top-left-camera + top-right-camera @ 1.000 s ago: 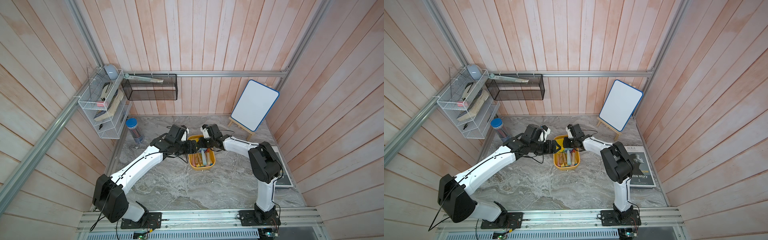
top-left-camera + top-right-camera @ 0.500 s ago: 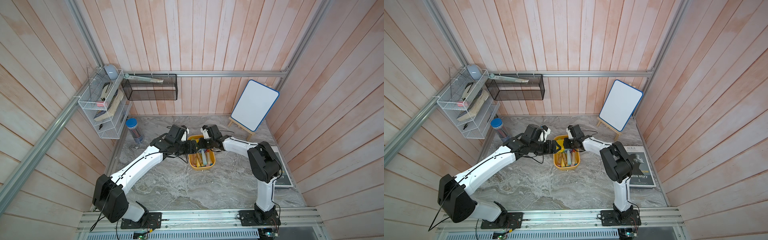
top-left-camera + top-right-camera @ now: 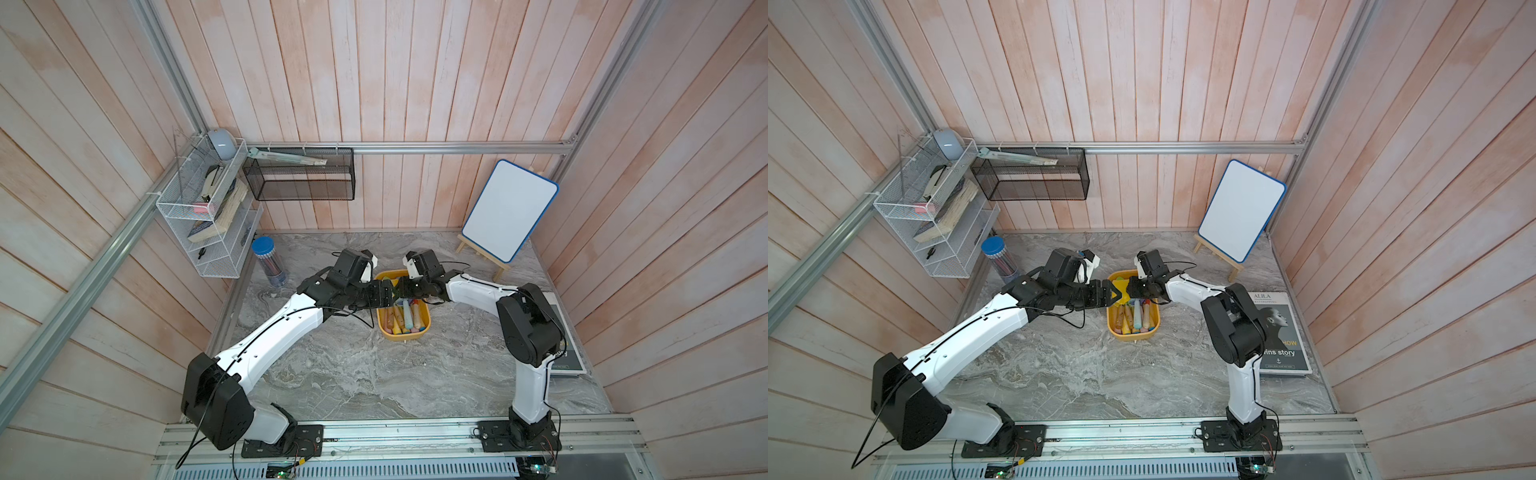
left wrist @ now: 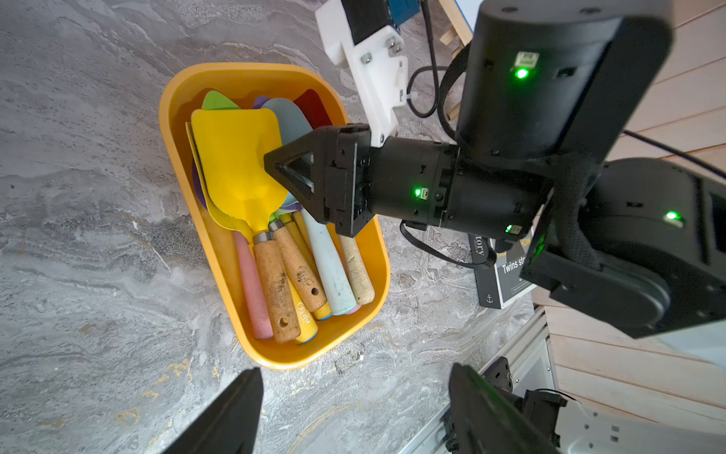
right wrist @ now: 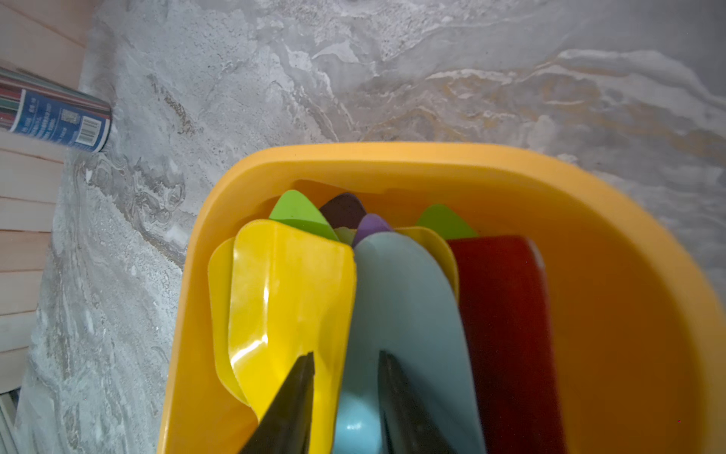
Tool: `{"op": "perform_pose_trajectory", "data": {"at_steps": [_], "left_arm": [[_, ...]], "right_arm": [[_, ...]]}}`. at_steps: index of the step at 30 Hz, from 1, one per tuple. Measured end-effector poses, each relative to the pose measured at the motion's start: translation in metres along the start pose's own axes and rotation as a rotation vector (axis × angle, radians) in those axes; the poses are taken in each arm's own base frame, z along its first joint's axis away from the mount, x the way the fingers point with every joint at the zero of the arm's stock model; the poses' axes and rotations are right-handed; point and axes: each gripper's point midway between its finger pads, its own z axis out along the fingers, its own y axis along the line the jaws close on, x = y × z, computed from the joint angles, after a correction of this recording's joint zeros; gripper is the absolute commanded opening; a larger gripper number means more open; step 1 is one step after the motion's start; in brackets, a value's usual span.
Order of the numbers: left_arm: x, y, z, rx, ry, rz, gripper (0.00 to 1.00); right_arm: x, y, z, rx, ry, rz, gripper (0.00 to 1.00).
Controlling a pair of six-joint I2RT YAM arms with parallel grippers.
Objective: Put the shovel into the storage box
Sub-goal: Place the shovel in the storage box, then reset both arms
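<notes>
A: Under the right pincer [image 5: 346,357]?

B: Box [image 4: 275,357], on the table [image 3: 353,374]. Top shovel [image 4: 235,157] just below the tips, other shovels [image 4: 330,267] beneath it and to its right. Blades at the back-wall end, handles at the end nearer the arm bases.

A: Left pincer [image 4: 355,369]?

B: Faces the right one from the box's left side. Pencil tube [image 3: 269,266] stands left of it, farther back.

A: Right of the right pincer?

B: Whiteboard [image 3: 509,208], farther back. Magazine [image 3: 1279,332] flat on the table, nearer the bases.
</notes>
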Motion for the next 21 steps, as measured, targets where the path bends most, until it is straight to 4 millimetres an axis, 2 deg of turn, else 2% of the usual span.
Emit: {"op": "perform_pose_trajectory", "data": {"at_steps": [4,10,15,18,21], "left_arm": [[0.0,0.002,-0.001,-0.001,-0.019,0.004,0.81],[0.002,0.009,0.0,-0.011,-0.046,0.009,0.81],[-0.01,0.015,-0.012,-0.029,-0.15,0.031,0.85],[-0.03,0.037,-0.029,-0.067,-0.278,0.013,0.93],[-0.055,0.089,-0.055,-0.127,-0.433,-0.083,0.99]], "right_arm": [[-0.006,-0.001,-0.013,0.03,-0.022,-0.008,0.43],[-0.017,0.004,-0.037,0.049,-0.07,-0.02,0.44],[-0.026,0.006,-0.063,0.077,-0.118,-0.034,0.44],[-0.031,-0.002,-0.085,0.126,-0.158,-0.045,0.44],[-0.034,-0.028,-0.114,0.211,-0.211,-0.036,0.44]]}}
